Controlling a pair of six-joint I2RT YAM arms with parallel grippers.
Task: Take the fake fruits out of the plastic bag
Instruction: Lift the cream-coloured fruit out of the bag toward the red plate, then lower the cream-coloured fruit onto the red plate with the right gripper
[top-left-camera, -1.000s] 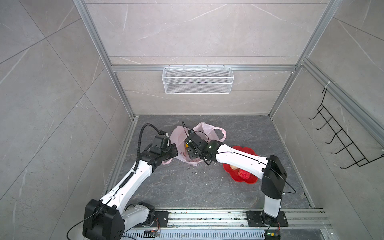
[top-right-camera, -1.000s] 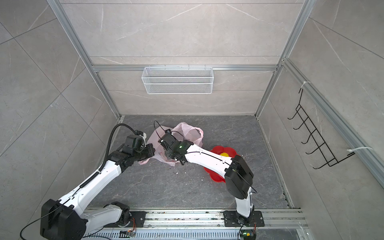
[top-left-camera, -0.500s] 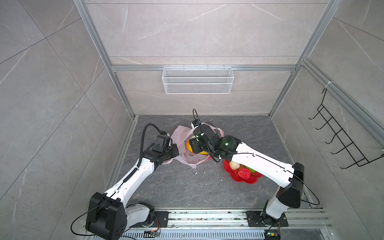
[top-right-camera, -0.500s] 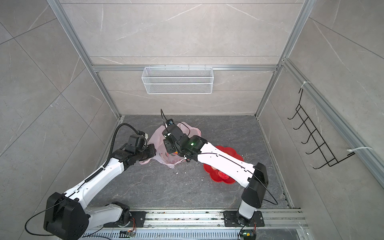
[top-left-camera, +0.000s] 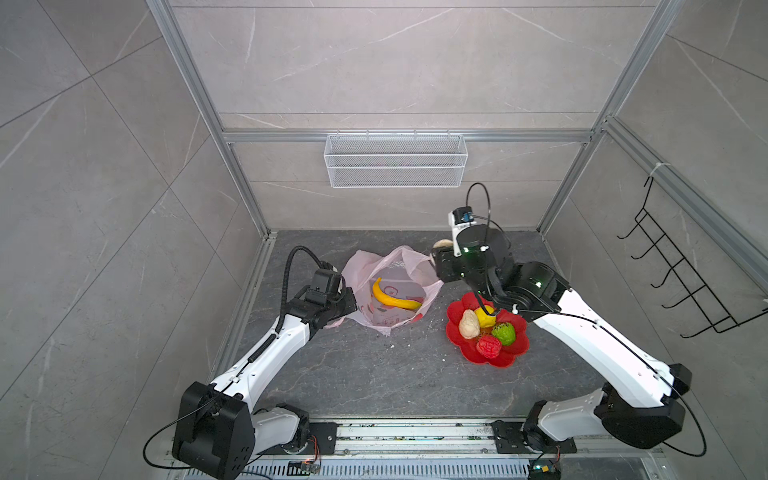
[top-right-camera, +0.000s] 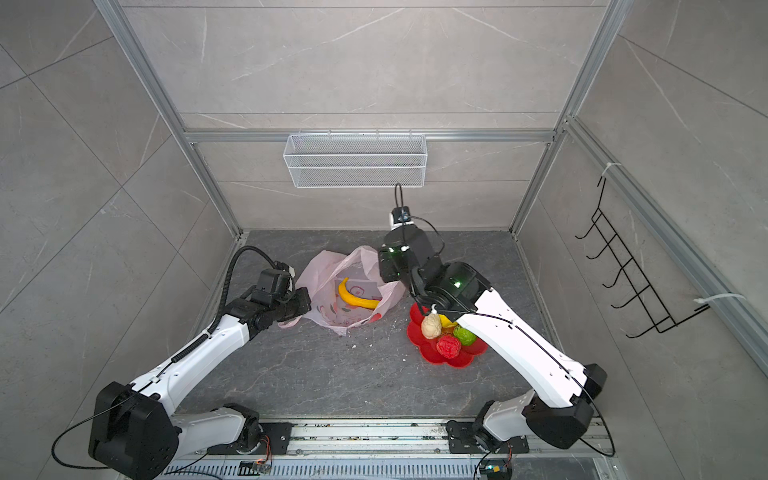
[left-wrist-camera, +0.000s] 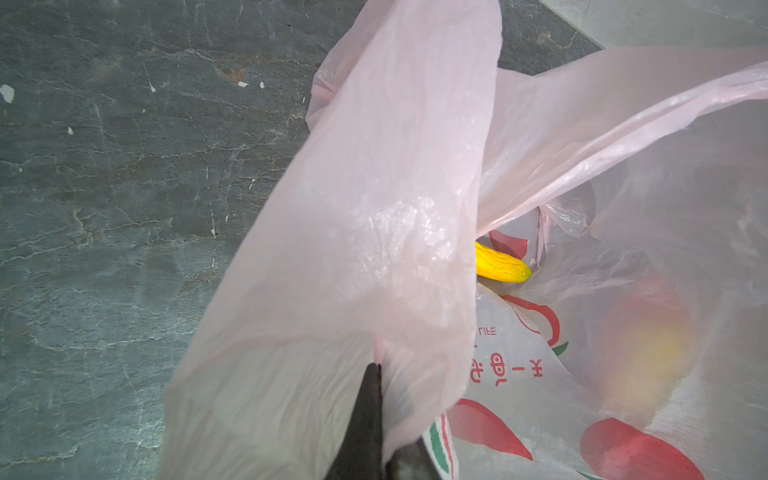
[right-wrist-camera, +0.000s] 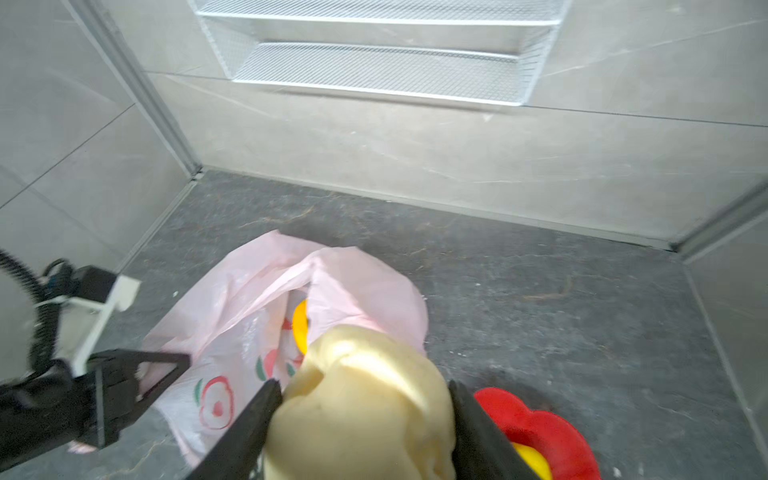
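One thin translucent pale-pink plastic bag, toward tabletop's back-left corner, mouth open, long yellow banana inside; left gripper pinched shut on its rim; right gripper clamping beige knobbly lump beside bag; red flower-shaped dish, toward right edge: second beige lump, green bumpy ball, red bumpy ball

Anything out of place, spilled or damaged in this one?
Only small white flecks scattered on the dark floor by the plastic bag and the red dish; they look like stray debris. Nothing looks spilled or torn.
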